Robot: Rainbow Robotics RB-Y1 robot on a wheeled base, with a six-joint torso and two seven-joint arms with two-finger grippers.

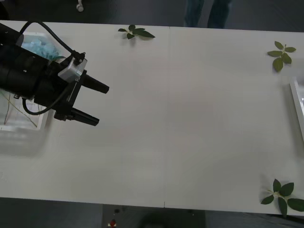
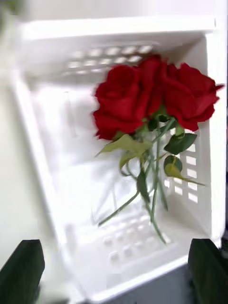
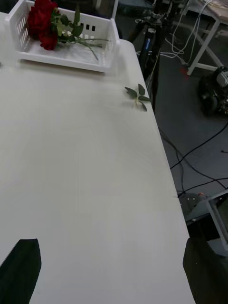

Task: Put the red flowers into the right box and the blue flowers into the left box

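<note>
**Both grippers empty, flowers lying in their boxes**

Left gripper [image 1: 98, 104], in the front view, hangs over the table [image 1: 180, 118] just beside the left box [image 1: 23, 128], its two black fingers spread wide with nothing between them. Behind the arm, the blue flowers [image 1: 40, 47] show as a pale fluffy patch inside that box, mostly hidden, so their number cannot be told. At the far right edge a strip of rim marks the right box [image 1: 297, 107]. Three loose leaf sprigs [image 1: 137, 32] lie well apart on the table.

In the right wrist view, the right gripper [image 2: 114, 270] hovers above the right box [image 2: 209, 118], its fingers parted to the two corners and gripping nothing. The red flowers [image 2: 152, 97] rest inside, heads bunched together toward one end wall, thin stems crossing on the ribbed floor.

From the left wrist view, the left gripper [image 3: 114, 270] is likewise released, with bare table beneath it. Across the table sits the right box [image 3: 61, 54] with the red flowers [image 3: 42, 21] in it and a leaf sprig [image 3: 137, 96] near the table edge.

Such flowers are probably very light, with soft heads that crush and thin, springy stems. The mid-stem, below the leaves, looks the best place to pinch. Sorting appears complete.
</note>
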